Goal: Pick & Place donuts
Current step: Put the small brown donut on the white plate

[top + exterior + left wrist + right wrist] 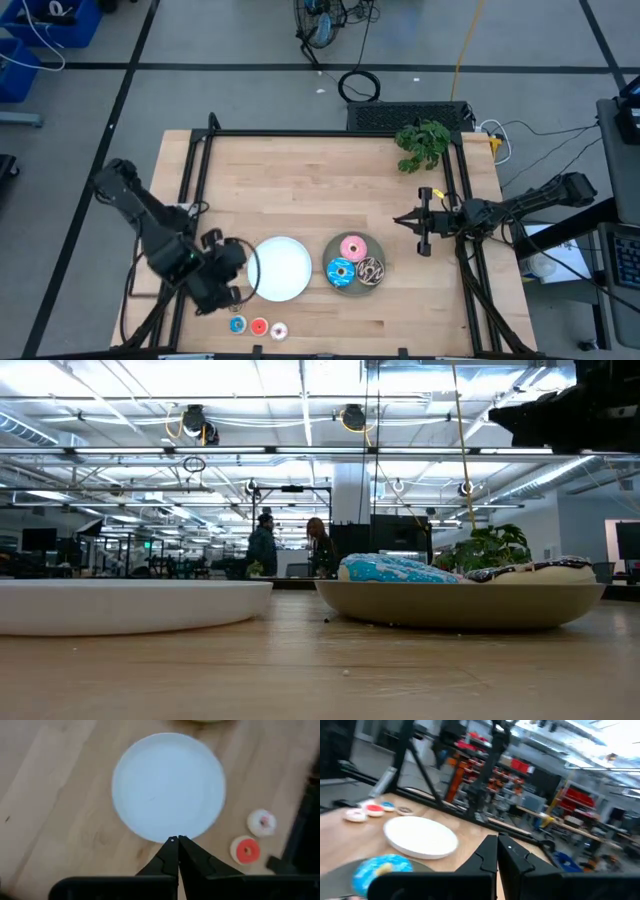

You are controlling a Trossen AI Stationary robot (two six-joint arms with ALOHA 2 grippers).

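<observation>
Three larger donuts lie on the grey plate (pixel 355 283): pink (pixel 352 248), blue sprinkled (pixel 341 270) and dark brown drizzled (pixel 372 270). Tiny blue (pixel 237 324), red (pixel 259 326) and white (pixel 279 330) donuts rest on the wood near the table's near edge. The tiny brown one (pixel 405 810) shows in the right wrist view. My left gripper (pixel 240 262) is shut above the left rim of the white plate (pixel 282 267), its tips (pixel 176 840) over that rim. My right gripper (pixel 400 219) is shut, to the right of the grey plate, pointing left.
A black frame runs along the table's far, left and right edges (pixel 330 132). A green plant (pixel 423 143) sits at the far right corner. The white plate (pixel 167 785) holds nothing. People stand far off in the room (pixel 290 548). Bare wood lies across the table's far half.
</observation>
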